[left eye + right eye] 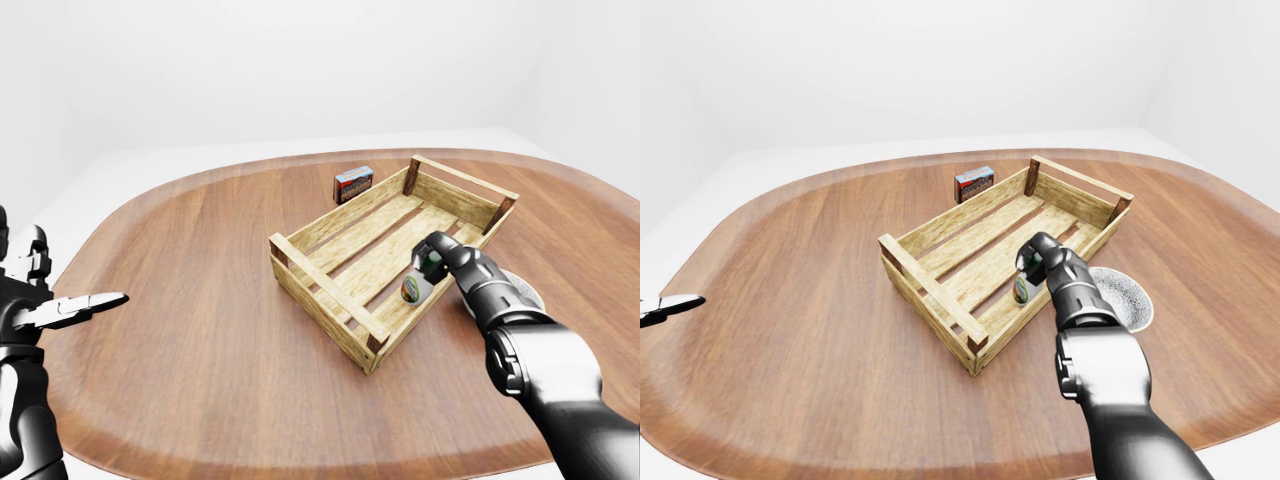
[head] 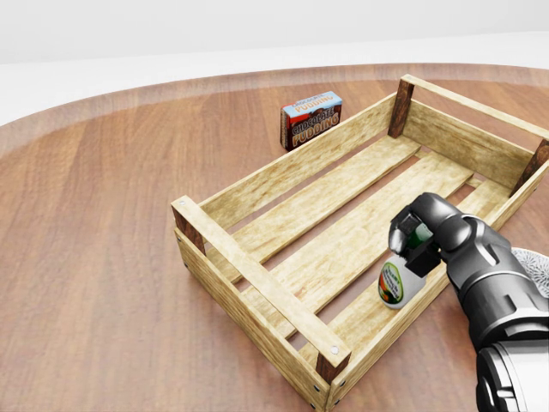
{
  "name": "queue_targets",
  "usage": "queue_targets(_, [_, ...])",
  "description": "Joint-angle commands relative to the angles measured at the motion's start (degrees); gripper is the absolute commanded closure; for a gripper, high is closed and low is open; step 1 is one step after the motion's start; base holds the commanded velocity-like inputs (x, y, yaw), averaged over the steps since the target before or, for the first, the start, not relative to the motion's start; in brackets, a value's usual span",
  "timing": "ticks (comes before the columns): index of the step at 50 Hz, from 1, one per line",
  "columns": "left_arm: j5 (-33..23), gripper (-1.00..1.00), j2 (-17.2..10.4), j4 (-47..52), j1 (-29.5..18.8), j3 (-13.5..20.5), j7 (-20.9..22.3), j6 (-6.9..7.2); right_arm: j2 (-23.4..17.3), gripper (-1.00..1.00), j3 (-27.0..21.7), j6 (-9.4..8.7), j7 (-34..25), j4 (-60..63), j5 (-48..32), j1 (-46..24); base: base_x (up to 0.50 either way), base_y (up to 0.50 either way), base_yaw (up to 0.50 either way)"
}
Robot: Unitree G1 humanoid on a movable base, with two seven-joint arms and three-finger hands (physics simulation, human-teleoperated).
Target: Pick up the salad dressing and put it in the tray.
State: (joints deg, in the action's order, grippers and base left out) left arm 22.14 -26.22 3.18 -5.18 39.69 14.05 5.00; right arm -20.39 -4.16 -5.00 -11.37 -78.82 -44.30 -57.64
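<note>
The right robot hand (image 2: 417, 237) grips the dressing bottle (image 2: 397, 283) by its cap, low inside the crate (image 2: 257, 279); released tilted, it could topple.

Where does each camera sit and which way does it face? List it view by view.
Head view: on the head, tilted down at the crate; the right hand grips the dressing bottle.
Left-eye view: on the head, wider, across the table; left hand at left, right arm at right.
Right-eye view: its pair, shifted; mostly the right arm.
All share the crate and pudding box.
</note>
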Motion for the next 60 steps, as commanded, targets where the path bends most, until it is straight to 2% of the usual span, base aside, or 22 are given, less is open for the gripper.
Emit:
queue_targets(1, [-0.1,-1.0,0.1,-0.3,0.0,-0.2,0.1,0.0,0.3,-1.0,-0.3,0.0,-3.8,0.5,-0.3,0.8,0.0,0.0,0.0])
queue_targets(2, [-0.2,-1.0,0.1,-0.3,-0.1,-0.2,0.0,0.0,0.5,-1.0,-0.2,0.0,-1.7,0.5,-0.6,0.8,0.0,0.0,0.0])
queue_targets(3, [-0.2,-1.0,0.1,-0.4,-0.1,-0.2,0.0,0.0,0.6,-1.0,0.2,0.0,-3.3,0.4,-0.9,1.3,0.0,0.0,0.0])
queue_targets(12, [-0.1,-1.0,0.1,-0.3,-0.1,-0.3,-0.1,0.0,0.8,-1.0,0.7,0.0,-3.8,0.5,-1.8,1.6,0.0,0.0,0.0])
queue_targets(19, [-0.3,-1.0,0.2,-0.1,0.0,-0.5,-0.1,0.0,-0.3,-1.0,1.3,0.0,-7.1,0.8,-3.2,-2.0,0.0,0.0,0.0])
queue_targets(29, [-0.5,-1.0,0.5,0.3,0.0,-0.8,0.0,0.0,-7.4,-1.0,3.2,0.0,-17.2,3.1,-8.4,-21.2,0.0,0.0,0.0])
queue_targets(32, [-0.6,-1.0,0.6,0.4,0.0,-0.9,0.1,0.0,-9.1,-1.0,3.4,0.0,-19.4,3.6,-10.0,-25.1,0.0,0.0,0.0])
queue_targets(43, [-0.7,-1.0,0.6,0.8,0.0,-0.7,0.0,0.0,-12.0,-1.0,4.2,0.0,-24.9,4.5,-15.8,-31.8,0.0,0.0,0.0])
queue_targets(47, [-0.8,-1.0,0.7,0.9,0.0,-0.9,0.0,0.0,-14.5,-1.0,4.7,0.0,-28.6,5.1,-19.3,-41.7,0.0,0.0,0.0])
queue_targets(53, [-0.7,-1.0,0.7,1.1,0.1,-0.6,0.0,0.0,-16.1,-1.0,4.5,0.0,-28.6,5.2,-23.7,-52.6,0.0,0.0,0.0])
queue_targets(60, [-0.9,-1.0,0.7,0.8,0.0,-0.7,0.0,0.0,-16.6,-1.0,3.1,0.0,-28.6,5.2,-25.6,-55.0,0.0,0.0,0.0])
